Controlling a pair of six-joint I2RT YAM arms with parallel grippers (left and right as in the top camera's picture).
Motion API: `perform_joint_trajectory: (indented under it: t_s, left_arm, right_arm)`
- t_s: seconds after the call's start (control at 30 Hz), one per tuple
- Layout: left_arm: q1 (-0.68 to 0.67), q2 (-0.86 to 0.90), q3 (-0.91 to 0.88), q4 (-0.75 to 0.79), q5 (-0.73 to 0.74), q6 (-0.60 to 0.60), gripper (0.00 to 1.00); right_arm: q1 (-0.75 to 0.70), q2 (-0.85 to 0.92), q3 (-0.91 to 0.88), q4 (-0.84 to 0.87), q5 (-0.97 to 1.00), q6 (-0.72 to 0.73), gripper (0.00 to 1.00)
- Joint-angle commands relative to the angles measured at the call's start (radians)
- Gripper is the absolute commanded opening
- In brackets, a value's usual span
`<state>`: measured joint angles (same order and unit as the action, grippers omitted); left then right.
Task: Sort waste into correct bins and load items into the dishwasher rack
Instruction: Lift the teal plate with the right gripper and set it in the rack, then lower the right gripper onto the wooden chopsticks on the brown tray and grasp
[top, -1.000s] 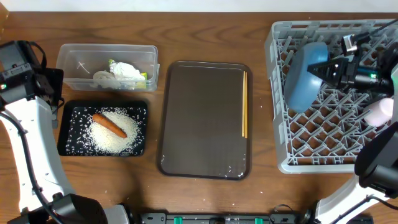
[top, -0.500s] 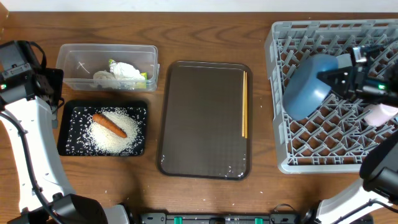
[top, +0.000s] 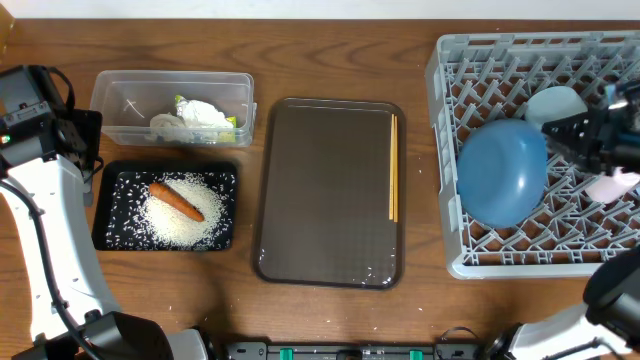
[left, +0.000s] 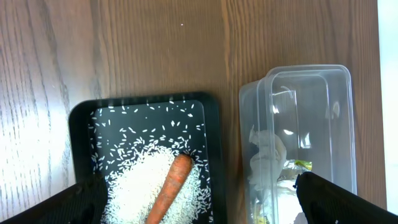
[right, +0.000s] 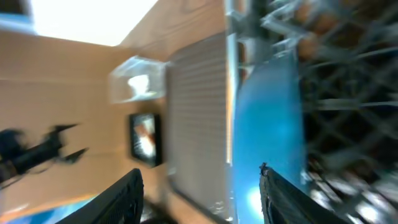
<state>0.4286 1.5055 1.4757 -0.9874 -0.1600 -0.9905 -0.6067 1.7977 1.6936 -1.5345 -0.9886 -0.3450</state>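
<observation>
The large dark-blue bowl (top: 503, 172) lies rim-down and tilted in the grey dishwasher rack (top: 452, 262). The small light-blue bowl (top: 556, 103) sits behind it, and a pale cup (top: 612, 185) stands at the right. My right gripper (top: 572, 132) hovers open just right of the dark-blue bowl (right: 267, 124), holding nothing (right: 202, 199). The chopsticks (top: 393, 180) lie on the brown tray. The carrot (top: 176, 200) and rice (top: 185, 222) rest in the black tray (top: 112, 190). The clear tub (top: 125, 100) holds the wrapper (top: 205, 115) and the yellow-green packet (top: 232, 124). My left gripper (left: 199, 210) hangs open above the carrot (left: 173, 186).
The brown serving tray (top: 330, 190) lies between the bins and the rack. A few rice grains (top: 150, 312) are scattered on the brown tray near its front right. The rack's upright pegs stand around the bowls.
My right gripper has opened and drawn back to the right. The dark-blue bowl has tipped from upright to lying in the rack, uncovering the light-blue bowl. The left arm has not moved.
</observation>
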Motion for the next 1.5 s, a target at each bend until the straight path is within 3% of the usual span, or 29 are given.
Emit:
perform_joint_trajectory:
  t_s: [0.0, 0.13, 0.33, 0.53, 0.67, 0.8, 1.0, 1.23, 1.37, 1.47]
  left_arm:
    - [0.004, 0.006, 0.0, -0.003, -0.005, 0.005, 0.99]
    - [0.004, 0.006, 0.0, -0.003, -0.005, 0.005, 0.99]
    - [0.004, 0.006, 0.0, -0.003, -0.005, 0.005, 0.99]
    - [0.004, 0.006, 0.0, -0.003, -0.005, 0.005, 0.99]
    - [0.004, 0.006, 0.0, -0.003, -0.005, 0.005, 0.99]
    - [0.004, 0.006, 0.0, -0.003, -0.005, 0.005, 0.99]
    - [0.004, 0.006, 0.0, -0.003, -0.005, 0.005, 0.99]
    - [0.004, 0.006, 0.0, -0.003, -0.005, 0.005, 0.99]
    - [0.004, 0.006, 0.0, -0.003, -0.005, 0.005, 0.99]
    - [0.004, 0.006, 0.0, -0.003, -0.005, 0.005, 0.99]
  right_arm:
    - [-0.002, -0.137, 0.065, 0.049, 0.305, 0.299, 0.59]
    - [0.028, -0.259, 0.073, 0.083, 0.491, 0.423, 0.68]
    - [0.132, -0.408, 0.073, 0.106, 0.484, 0.46, 0.76]
    - [0.401, -0.465, 0.073, 0.172, 0.484, 0.48, 0.99]
    - [0.61, -0.44, 0.063, 0.233, 0.511, 0.497, 0.99]
    - [0.805, -0.375, 0.049, 0.268, 0.78, 0.652, 0.99]
    - [1.031, -0.199, 0.045, 0.282, 0.977, 0.779, 0.85]
    - [1.147, 0.051, 0.045, 0.32, 1.176, 0.911, 0.83]
    - [1.148, 0.172, 0.045, 0.356, 1.157, 0.929, 0.8]
    - [1.144, 0.24, 0.045, 0.376, 1.128, 0.928, 0.65]
